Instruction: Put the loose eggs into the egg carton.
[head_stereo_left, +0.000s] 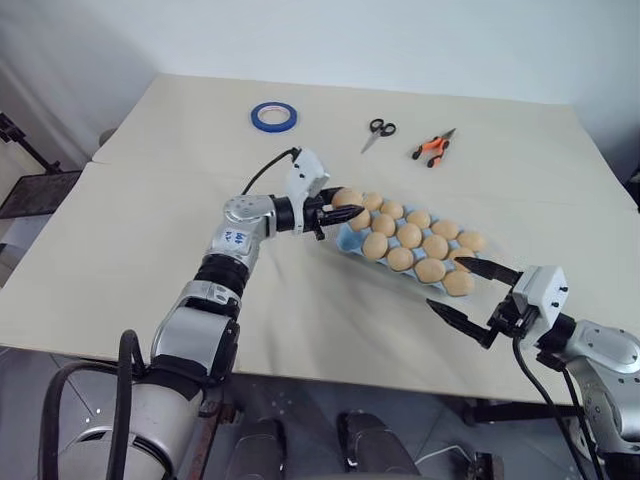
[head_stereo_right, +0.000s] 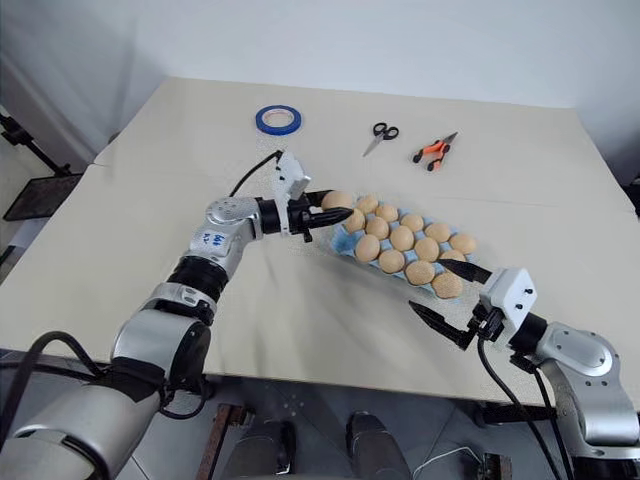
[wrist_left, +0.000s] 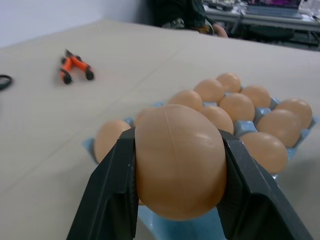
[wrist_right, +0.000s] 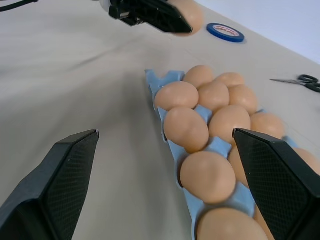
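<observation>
My left gripper (head_stereo_left: 338, 208) is shut on one tan-orange egg (wrist_left: 180, 160) and holds it level just above the left end of the light blue egg carton (head_stereo_left: 345, 239). Several more eggs (head_stereo_left: 408, 236) sit in the carton's cups; the blue cup at the left end under the held egg looks bare. My right gripper (head_stereo_left: 446, 286) stands open at the carton's near right end, low over the table, with nothing between its fingers. In the right wrist view the held egg (wrist_right: 190, 15) hangs beyond the carton (wrist_right: 159, 80).
A blue tape roll (head_stereo_left: 273, 116), black-handled scissors (head_stereo_left: 378, 131) and orange-handled pliers (head_stereo_left: 432, 149) lie at the back of the beige table (head_stereo_left: 150, 220). The table's front edge runs on the near side of my right gripper.
</observation>
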